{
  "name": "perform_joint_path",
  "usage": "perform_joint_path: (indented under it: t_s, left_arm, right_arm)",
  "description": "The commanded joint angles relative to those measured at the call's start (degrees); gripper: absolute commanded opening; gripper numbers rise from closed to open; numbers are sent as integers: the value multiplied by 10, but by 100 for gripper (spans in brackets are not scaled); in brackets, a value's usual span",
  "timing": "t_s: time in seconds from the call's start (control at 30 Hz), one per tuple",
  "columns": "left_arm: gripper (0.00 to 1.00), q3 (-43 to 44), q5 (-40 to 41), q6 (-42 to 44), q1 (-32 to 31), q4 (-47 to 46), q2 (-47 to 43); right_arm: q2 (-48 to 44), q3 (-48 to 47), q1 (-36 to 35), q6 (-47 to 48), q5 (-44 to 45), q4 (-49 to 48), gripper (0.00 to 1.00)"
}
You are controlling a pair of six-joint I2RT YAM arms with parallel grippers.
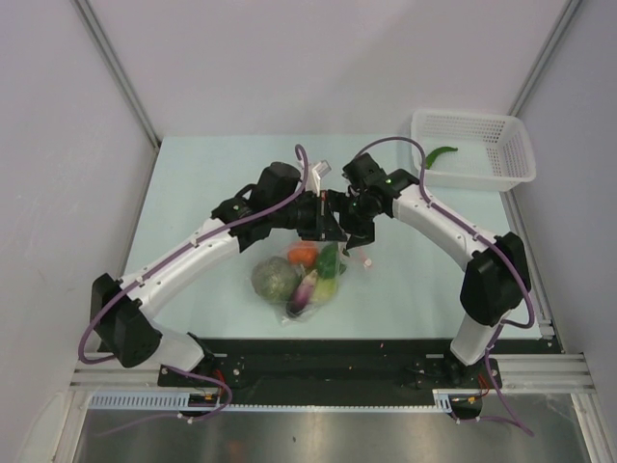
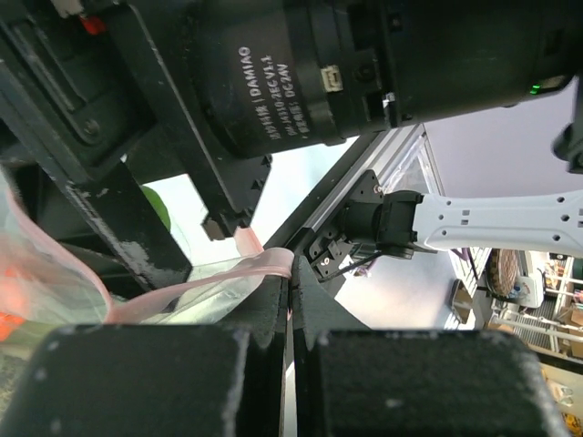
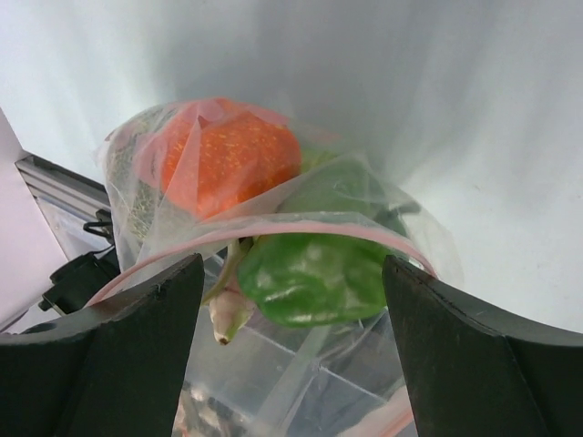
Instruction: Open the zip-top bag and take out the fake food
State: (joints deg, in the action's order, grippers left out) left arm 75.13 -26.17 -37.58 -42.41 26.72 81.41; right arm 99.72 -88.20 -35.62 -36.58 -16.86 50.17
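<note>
The clear zip-top bag (image 1: 333,289) hangs at mid table with fake food inside: an orange-red ball (image 1: 303,254), a dark green pepper (image 1: 328,260), a mottled head (image 1: 275,280) and a purple eggplant (image 1: 304,295). My left gripper (image 2: 293,282) is shut on the pink zip strip (image 2: 260,266) at the bag's top edge. The bag's mouth (image 3: 310,221) stands open in the right wrist view. My right gripper (image 3: 293,273) is open at that mouth, its fingers (image 3: 146,337) on either side of the green pepper (image 3: 319,273) and apart from it. The orange ball (image 3: 228,159) lies deeper in.
A white mesh basket (image 1: 501,145) stands at the back right corner with a green chilli (image 1: 442,154) in it. Both arms meet above the bag, their wrists close together. Grey walls enclose the table on three sides.
</note>
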Motion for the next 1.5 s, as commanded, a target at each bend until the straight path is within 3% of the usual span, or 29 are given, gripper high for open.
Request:
perform_joint_path:
  t_s: [0.0, 0.27, 0.43, 0.63, 1.13, 1.3, 1.47]
  left_arm:
    - [0, 31, -8, -5, -3, -19, 2]
    - [0, 51, -8, -3, -3, -14, 19]
    - [0, 63, -13, -6, -3, -21, 25]
    - [0, 64, -17, -6, -3, -23, 27]
    - [0, 60, -18, -6, -3, -22, 33]
    - [0, 56, -13, -4, -3, -18, 33]
    - [0, 37, -1, -4, -3, -18, 24]
  right_arm:
    - [-44, 1, 15, 10, -2, 19, 84]
    - [-40, 9, 6, -4, -58, 36, 86]
    - [-16, 15, -9, 56, -55, 33, 88]
    - [6, 38, -15, 80, -73, 26, 98]
    - [38, 88, -47, 99, -12, 6, 100]
    - [36, 95, -48, 92, -7, 4, 96]
    - [12, 94, -38, 70, -19, -2, 76]
